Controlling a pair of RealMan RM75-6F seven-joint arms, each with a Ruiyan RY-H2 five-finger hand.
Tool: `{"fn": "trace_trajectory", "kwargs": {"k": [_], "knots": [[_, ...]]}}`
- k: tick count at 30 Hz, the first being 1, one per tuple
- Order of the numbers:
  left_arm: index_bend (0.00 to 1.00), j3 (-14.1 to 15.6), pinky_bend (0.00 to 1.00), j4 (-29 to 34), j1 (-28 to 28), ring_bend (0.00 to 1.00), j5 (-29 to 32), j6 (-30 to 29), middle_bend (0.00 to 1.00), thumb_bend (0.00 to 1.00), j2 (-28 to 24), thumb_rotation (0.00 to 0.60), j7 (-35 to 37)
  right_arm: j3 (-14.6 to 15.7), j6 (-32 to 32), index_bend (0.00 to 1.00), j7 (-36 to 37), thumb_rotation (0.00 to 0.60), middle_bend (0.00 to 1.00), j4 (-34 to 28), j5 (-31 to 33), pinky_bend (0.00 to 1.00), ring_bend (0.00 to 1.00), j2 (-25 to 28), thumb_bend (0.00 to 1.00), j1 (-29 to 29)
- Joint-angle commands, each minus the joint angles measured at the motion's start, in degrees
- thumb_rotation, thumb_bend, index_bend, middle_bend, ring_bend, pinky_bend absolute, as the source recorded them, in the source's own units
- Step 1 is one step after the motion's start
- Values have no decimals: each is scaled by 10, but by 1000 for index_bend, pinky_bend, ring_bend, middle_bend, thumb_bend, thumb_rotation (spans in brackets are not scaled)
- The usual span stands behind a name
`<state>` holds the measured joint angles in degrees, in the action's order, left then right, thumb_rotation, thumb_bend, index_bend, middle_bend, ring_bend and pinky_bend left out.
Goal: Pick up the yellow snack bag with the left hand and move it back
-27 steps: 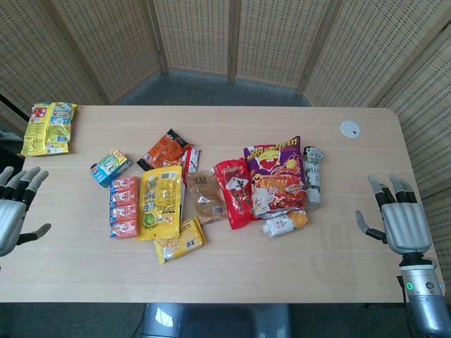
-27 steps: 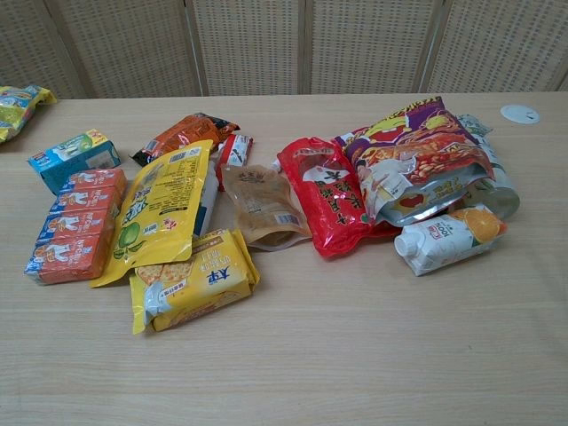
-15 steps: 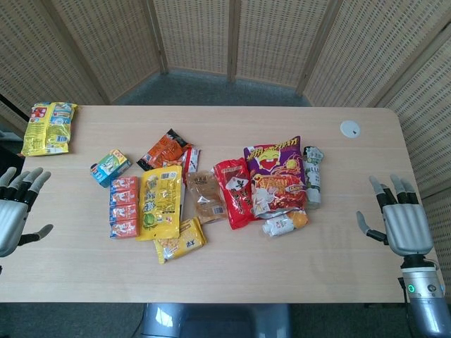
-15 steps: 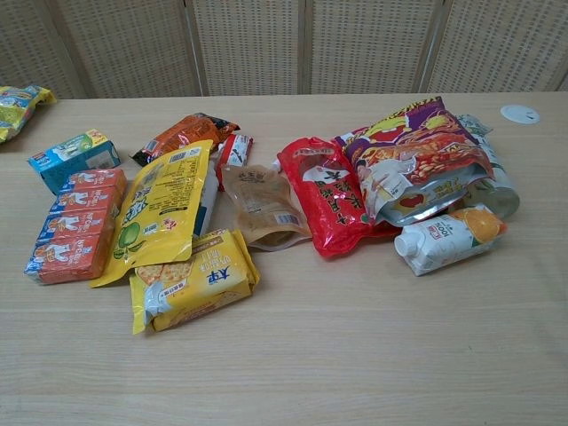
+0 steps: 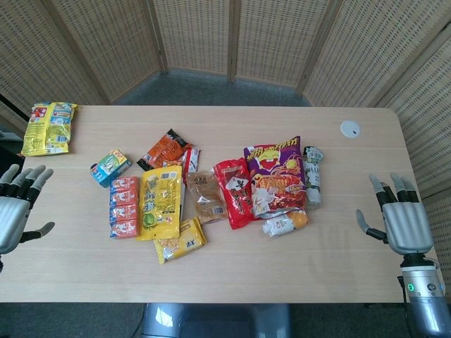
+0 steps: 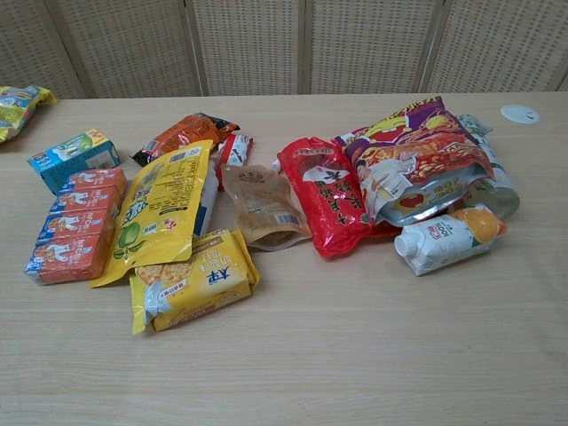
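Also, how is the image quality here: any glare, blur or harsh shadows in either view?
Head view: even, soft light, sharp across the table, with only faint shadows under the left hand and right hand. Chest view: sharp in the middle, with glare streaks on the red bag and the purple chip bag; the printing on the yellow snack bag is too small to read.

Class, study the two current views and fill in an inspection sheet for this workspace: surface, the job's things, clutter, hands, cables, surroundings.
Surface: pale wooden table.
Job's things: tall yellow snack bag with a green fruit picture lying flat, untouched.
Clutter: red carton pack, yellow cracker packet, red pouch, purple crisp bag, small juice carton, yellow bag at far left corner.
Hands: left hand and right hand open, empty.
Cables: a thin dark one along the right forearm, another below the table's front edge.
Surroundings: woven screen panels.
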<state>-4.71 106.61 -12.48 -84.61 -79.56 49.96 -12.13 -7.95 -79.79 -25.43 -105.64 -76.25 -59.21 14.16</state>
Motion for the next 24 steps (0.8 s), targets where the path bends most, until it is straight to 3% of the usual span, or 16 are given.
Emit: {"fn": "trace_trajectory", "kwargs": {"k": [1, 10, 14, 18, 21, 24], "knots": [[79, 1, 0, 0, 0, 137, -1, 1, 106, 0, 0, 600, -1, 0, 1, 0, 1, 72, 258, 2, 2, 0, 0, -1, 443, 0], [58, 18, 0, -23, 8, 137, -23, -3, 106, 0, 21, 600, 10, 3, 1, 0, 8, 71, 257, 7, 1, 0, 0, -5, 445, -2], [10, 33, 0, -61, 15, 131, -35, -2, 87, 0, 61, 600, 16, 5, -1, 0, 10, 71, 258, 7, -2, 0, 0, -6, 444, -4], [0, 45, 0, -99, 22, 80, -38, -2, 4, 0, 106, 600, 23, 6, -3, 0, 11, 70, 258, 6, -4, 0, 0, -4, 444, -6], [0, 50, 0, -115, 25, 3, -28, 8, 0, 0, 133, 600, 19, 7, -4, 0, 12, 71, 257, 4, -6, 0, 0, -2, 442, -7], [0, 48, 0, -139, 26, 0, -30, 2, 0, 0, 165, 599, 12, 6, -5, 0, 13, 72, 257, 3, -7, 0, 0, -1, 444, -8]]}}
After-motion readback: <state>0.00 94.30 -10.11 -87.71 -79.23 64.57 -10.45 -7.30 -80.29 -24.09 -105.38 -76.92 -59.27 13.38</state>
